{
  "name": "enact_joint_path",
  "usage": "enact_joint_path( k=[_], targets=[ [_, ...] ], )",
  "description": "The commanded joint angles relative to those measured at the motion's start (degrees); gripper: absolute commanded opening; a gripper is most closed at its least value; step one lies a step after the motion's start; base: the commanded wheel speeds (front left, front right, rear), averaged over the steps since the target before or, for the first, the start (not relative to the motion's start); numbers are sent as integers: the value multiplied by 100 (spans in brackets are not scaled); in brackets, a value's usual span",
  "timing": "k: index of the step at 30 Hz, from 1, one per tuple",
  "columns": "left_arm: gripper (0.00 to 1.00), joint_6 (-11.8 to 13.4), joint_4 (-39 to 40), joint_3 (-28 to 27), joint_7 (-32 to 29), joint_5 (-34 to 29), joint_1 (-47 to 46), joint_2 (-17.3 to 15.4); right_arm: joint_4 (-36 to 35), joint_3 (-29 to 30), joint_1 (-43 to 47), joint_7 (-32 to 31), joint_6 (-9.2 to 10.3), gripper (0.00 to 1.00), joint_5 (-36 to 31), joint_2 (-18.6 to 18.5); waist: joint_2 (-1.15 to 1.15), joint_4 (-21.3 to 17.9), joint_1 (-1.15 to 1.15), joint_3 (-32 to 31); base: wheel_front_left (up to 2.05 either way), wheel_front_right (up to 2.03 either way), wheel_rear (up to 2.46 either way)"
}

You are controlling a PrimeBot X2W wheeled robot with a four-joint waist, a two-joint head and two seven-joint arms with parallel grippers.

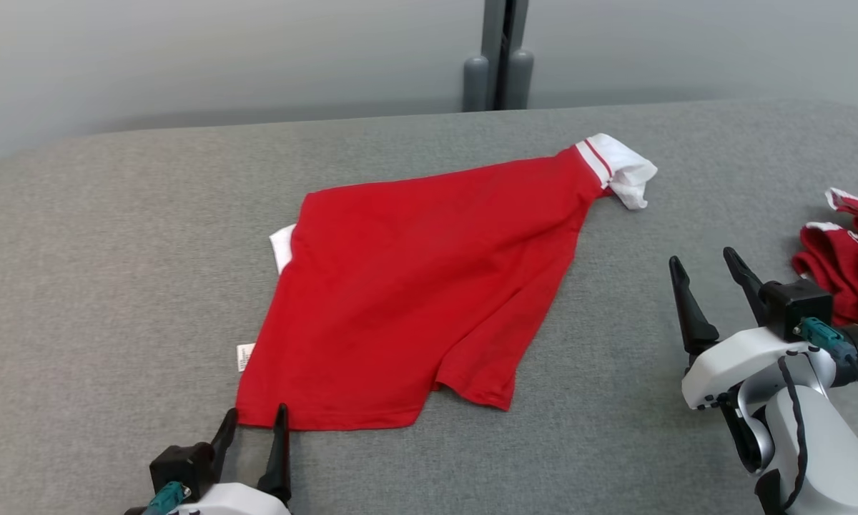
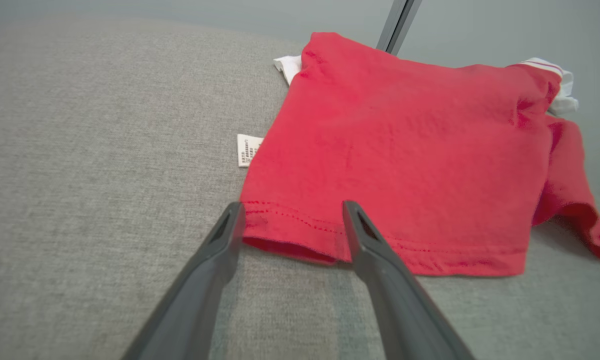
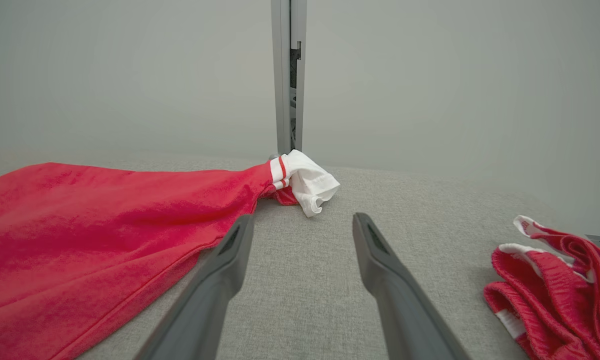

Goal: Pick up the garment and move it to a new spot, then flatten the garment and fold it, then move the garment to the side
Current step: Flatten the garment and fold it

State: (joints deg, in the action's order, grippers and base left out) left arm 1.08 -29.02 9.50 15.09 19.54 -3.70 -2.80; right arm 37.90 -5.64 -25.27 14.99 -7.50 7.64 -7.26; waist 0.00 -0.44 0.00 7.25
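A red garment [image 1: 415,286] with a white collar [image 1: 620,168] lies partly folded on the grey table [image 1: 114,250], its collar end drawn out toward the far right. Its bottom hem [image 2: 330,235] faces my left gripper [image 1: 255,422], which stands open just short of the hem's near left corner, holding nothing. In the left wrist view the left gripper [image 2: 291,210] has its tips at the hem edge. My right gripper [image 1: 704,263] hangs open to the right of the garment, empty. The right wrist view has the right gripper [image 3: 302,220] pointing past the collar [image 3: 307,182].
A second bunched red and white garment [image 1: 847,250] sits at the table's right edge, close to my right wrist. A grey post [image 1: 499,54] rises behind the table's far edge. A white care label [image 1: 245,355] sticks out at the garment's left side.
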Motion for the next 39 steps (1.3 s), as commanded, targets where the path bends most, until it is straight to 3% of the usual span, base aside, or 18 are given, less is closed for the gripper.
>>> enact_joint_path(
  k=[1,6,7,8,19,23,25,30,31,33,38,39],
  targets=[
    [100,44,-105,-59,11,24,-147,-26,-70,13,42,26,2,100,17,-26,0,-148,0,113,0,0,0],
    [100,57,-456,-187,10,-5,-356,-26,-134,137,104,26,2,100,80,-31,0,-288,0,210,0,0,0],
    [31,42,-506,-213,10,-24,-400,-26,-142,161,113,26,2,100,83,-35,0,-299,0,219,0,0,0],
    [0,-7,-574,-212,9,-55,-433,-24,-134,212,125,27,2,100,111,-33,0,-307,0,232,0,0,0],
    [0,-308,-470,-706,6,-552,-914,-140,-225,433,205,27,2,100,234,77,0,-237,0,280,0,0,0],
    [0,-371,-364,-1004,6,-758,-1449,-487,-254,408,190,27,2,100,220,133,0,-251,0,311,0,0,0],
    [0,-403,-469,-1071,6,-976,-1934,-833,-283,339,102,27,2,100,220,163,0,-333,0,386,0,0,0],
    [0,-446,-967,-1065,6,-1267,-2835,-1454,-341,246,31,27,2,100,292,216,0,-537,0,574,0,0,0],
    [0,-446,-967,-1065,6,-1267,-2835,-1454,-341,246,31,27,2,100,292,216,0,-537,0,574,0,0,0],
    [0,-463,-1326,-1097,6,-1370,-3402,-1819,-386,228,-2,27,2,100,316,239,0,-688,0,720,0,0,0],
    [0,-313,-1930,-1149,6,-1447,-4022,-2128,-430,218,-31,27,2,100,326,268,0,-871,0,928,0,0,0],
    [41,-272,-1982,-1179,7,-1418,-4123,-2142,-433,229,-46,27,2,100,338,277,0,-896,0,964,0,0,0]
  ],
)
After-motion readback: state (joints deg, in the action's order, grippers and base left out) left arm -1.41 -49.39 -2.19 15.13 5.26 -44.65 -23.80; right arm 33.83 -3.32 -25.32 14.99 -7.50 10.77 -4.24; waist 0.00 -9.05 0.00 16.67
